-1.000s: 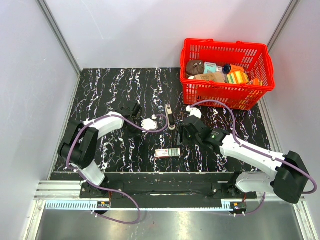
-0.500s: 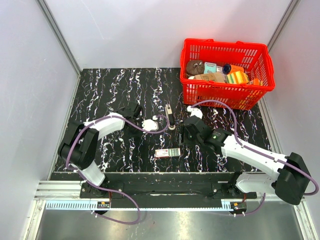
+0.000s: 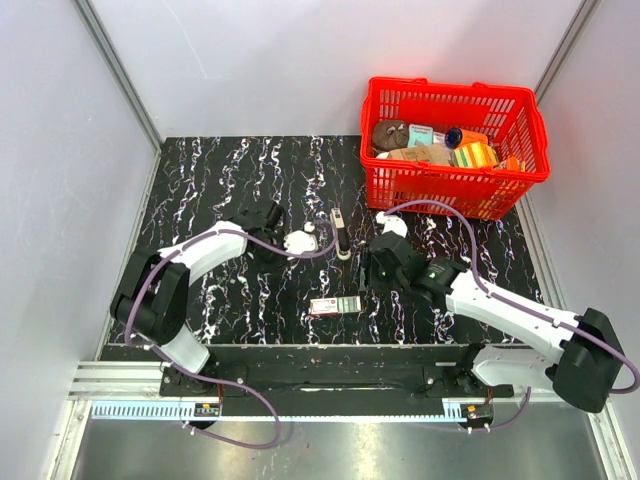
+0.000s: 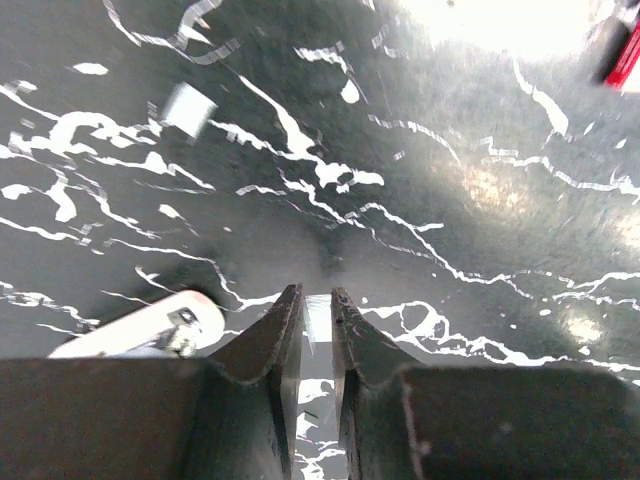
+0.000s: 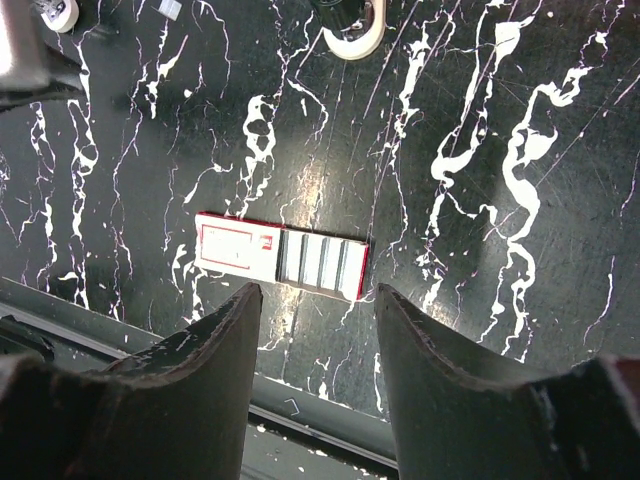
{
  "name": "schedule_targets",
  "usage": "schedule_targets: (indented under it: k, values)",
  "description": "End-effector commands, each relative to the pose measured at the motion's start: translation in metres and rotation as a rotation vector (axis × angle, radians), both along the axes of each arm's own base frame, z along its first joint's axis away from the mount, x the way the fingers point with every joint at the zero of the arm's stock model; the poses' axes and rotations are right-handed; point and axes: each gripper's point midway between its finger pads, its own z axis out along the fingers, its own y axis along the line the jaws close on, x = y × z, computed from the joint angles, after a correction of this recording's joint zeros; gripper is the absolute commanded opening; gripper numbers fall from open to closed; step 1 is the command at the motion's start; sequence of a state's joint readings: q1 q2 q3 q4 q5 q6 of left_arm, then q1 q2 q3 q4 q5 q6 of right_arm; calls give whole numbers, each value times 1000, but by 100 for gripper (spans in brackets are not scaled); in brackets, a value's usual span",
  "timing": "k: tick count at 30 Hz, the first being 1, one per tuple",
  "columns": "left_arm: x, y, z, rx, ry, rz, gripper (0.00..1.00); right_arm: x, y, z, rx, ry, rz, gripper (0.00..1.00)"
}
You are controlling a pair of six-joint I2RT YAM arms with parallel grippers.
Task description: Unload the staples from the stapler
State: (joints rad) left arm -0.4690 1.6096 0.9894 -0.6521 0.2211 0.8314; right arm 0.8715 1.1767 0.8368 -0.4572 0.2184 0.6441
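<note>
Seemingly mid-approach: stapler (image 3: 340, 232) untouched, just beside nearly closed, empty left gripper (image 4: 316, 296). Right gripper (image 5: 315, 295) open, empty. Next: open left jaws, grasp stapler.

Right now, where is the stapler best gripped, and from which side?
Probably mid-body, across the narrow width of the stapler, coming down from above. It lies on the table as a slim bar, long axis pointing away from the arm bases, and both long sides look exposed.
</note>
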Motion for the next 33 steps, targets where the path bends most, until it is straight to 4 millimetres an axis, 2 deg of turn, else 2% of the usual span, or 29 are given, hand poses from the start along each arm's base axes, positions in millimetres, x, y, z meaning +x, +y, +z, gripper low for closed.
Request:
schedule_targets:
  k: [1,4,9,15,18,24,33]
  values:
    - [18,-36,60,-190,-64,45,0,6,-2,18,24,-46,-16,55]
    - [23,-59,98,-349,-49,79,0,9,1,33,59,-76,-13,56]
    - [25,-99,180,-736,74,126,0,15,16,82,186,-164,10,60]
    - [13,-125,263,-1144,247,115,0,17,33,138,360,-255,44,63]
    - [-1,-130,288,-1276,355,89,0,16,43,165,454,-296,68,64]
    - [-26,-126,308,-1446,548,64,0,15,58,198,597,-334,113,65]
    - [-30,-123,320,-1508,606,42,0,22,68,234,738,-393,126,64]
